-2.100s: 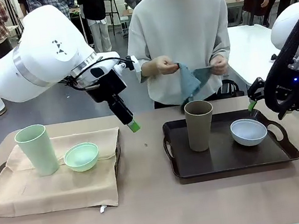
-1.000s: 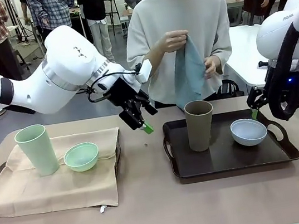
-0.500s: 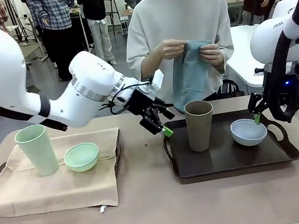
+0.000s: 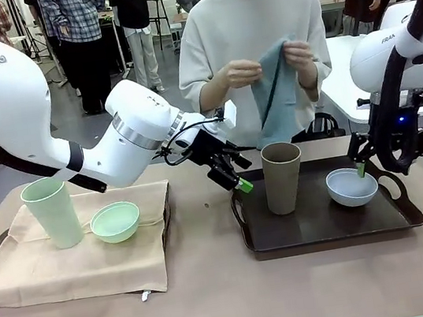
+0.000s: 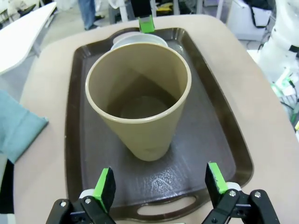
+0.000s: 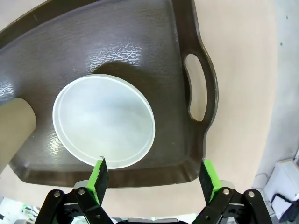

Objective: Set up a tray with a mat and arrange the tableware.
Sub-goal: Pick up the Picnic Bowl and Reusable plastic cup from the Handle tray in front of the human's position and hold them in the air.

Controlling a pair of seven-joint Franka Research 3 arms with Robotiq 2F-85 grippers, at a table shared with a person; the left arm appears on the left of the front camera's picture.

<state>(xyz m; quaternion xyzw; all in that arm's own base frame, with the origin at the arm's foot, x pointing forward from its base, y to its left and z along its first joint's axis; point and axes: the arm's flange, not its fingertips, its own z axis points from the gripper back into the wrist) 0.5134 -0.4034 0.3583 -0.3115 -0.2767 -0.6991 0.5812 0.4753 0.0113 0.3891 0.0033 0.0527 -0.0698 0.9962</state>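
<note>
**A:** What lies nearest on the tan table [image 4: 234, 307]?

**B:** At the near left, a beige cloth mat [image 4: 76, 266] is spread over a dark tray [image 4: 166, 209], and its near edge lies on the table. On the mat stand a tall pale green handleless cup [image 4: 51, 212] and, just right of it, a small pale green round bowl [image 4: 115, 221].

**A:** And to the right?

**B:** A dark brown handled tray [image 4: 326, 229]. A tall brown handleless cup [image 4: 283, 176] stands upright on its left half. A small white round bowl [image 4: 352, 186] sits on its right half, apart from the cup.

**A:** Where are the claws?

**B:** The left gripper [image 4: 239, 174] reaches across to that tray's left rim, just left of the brown cup. Its jaws are spread wide and hold nothing. In its wrist view the cup stands ahead, in line with the gap between the fingers, untouched.

**A:** The other one?

**B:** The right gripper [image 4: 360, 162] hangs at the white bowl's far right rim, its jaws likewise wide and empty. In its wrist view one green pad [image 6: 99, 173] overlaps the bowl's rim. Whether it touches, I cannot tell.

**A:** Farther off?

**B:** At the far side a person holds up a teal cloth [image 4: 274, 89] above the brown cup, one hand [image 4: 237, 73] at its left and the other hand [image 4: 299, 53] at its right.
</note>
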